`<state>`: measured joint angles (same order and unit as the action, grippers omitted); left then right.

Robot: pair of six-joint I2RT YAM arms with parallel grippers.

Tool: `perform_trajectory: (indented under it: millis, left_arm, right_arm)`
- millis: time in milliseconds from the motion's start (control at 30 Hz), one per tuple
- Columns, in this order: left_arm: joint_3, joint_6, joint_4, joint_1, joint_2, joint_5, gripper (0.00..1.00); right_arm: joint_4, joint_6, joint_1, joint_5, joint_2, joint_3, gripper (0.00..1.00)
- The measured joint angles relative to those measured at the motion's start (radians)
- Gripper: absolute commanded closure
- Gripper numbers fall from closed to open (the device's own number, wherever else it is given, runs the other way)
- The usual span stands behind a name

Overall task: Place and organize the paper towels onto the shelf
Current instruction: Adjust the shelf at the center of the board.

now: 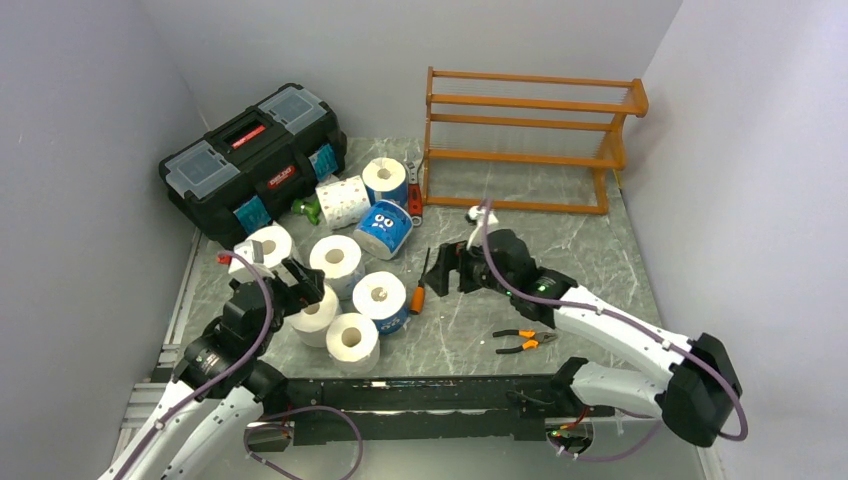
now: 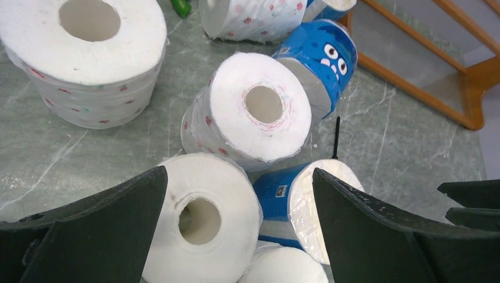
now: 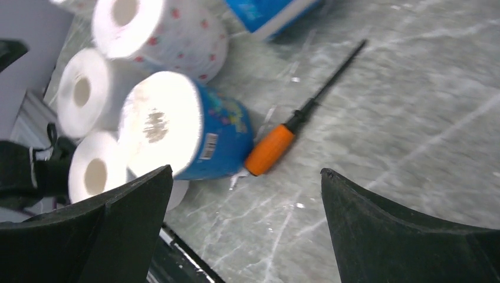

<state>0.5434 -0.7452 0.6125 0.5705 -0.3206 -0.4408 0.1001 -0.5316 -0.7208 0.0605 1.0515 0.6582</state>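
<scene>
On the shelf nothing stands yet; all eight paper towels lie on the table, with the left gripper and the right gripper both spread and empty.

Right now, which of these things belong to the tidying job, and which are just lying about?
Part of the job: paper towels, wooden shelf.
Just lying about: black toolbox, orange-handled screwdriver, pliers.
</scene>
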Motion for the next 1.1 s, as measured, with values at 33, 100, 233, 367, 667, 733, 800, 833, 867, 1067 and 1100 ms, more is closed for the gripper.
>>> perform_trajectory:
  millis: [33, 100, 233, 367, 667, 733, 800, 833, 867, 1067, 1100]
  left_arm:
    - [0.000, 0.003, 0.000, 0.000, -0.010, 0.005, 0.01]
    - [0.000, 0.007, -0.001, 0.000, -0.027, 0.021, 0.01]
    - [-0.001, 0.009, -0.008, 0.000, -0.034, 0.056, 0.01]
    - [-0.023, 0.007, -0.034, 0.000, -0.021, 0.080, 0.01]
    - [-0.047, 0.000, -0.051, 0.000, -0.023, 0.102, 0.01]
    - [-0.047, 0.000, -0.052, 0.000, -0.023, 0.103, 0.00]
    - [-0.047, 0.000, -0.052, 0.000, -0.021, 0.103, 0.01]
    - [-0.048, 0.000, -0.052, 0.000, -0.017, 0.103, 0.01]
    - [-0.050, 0.000, -0.052, 0.000, -0.013, 0.103, 0.00]
    - [-0.066, -0.009, -0.051, 0.000, 0.024, 0.104, 0.01]
    - [-0.067, -0.011, -0.050, 0.000, 0.025, 0.104, 0.01]
  right_arm:
    - [0.009, 0.014, -0.033, -0.005, 0.017, 0.023, 0.01]
    - [0.018, 0.038, -0.097, -0.034, 0.064, 0.080, 0.00]
    - [0.023, 0.059, -0.167, -0.106, 0.131, 0.144, 0.00]
    - [0.044, 0.047, -0.173, -0.191, 0.188, 0.187, 0.00]
    - [0.076, 0.025, -0.167, -0.230, 0.282, 0.285, 0.01]
    - [0.074, 0.031, -0.166, -0.210, 0.305, 0.310, 0.00]
    - [0.080, 0.037, -0.166, -0.197, 0.318, 0.324, 0.01]
    - [0.087, 0.041, -0.166, -0.189, 0.326, 0.333, 0.01]
    - [0.091, 0.044, -0.166, -0.186, 0.334, 0.342, 0.01]
    - [0.124, 0.068, -0.165, -0.151, 0.388, 0.389, 0.01]
    - [0.131, 0.070, -0.166, -0.142, 0.389, 0.389, 0.01]
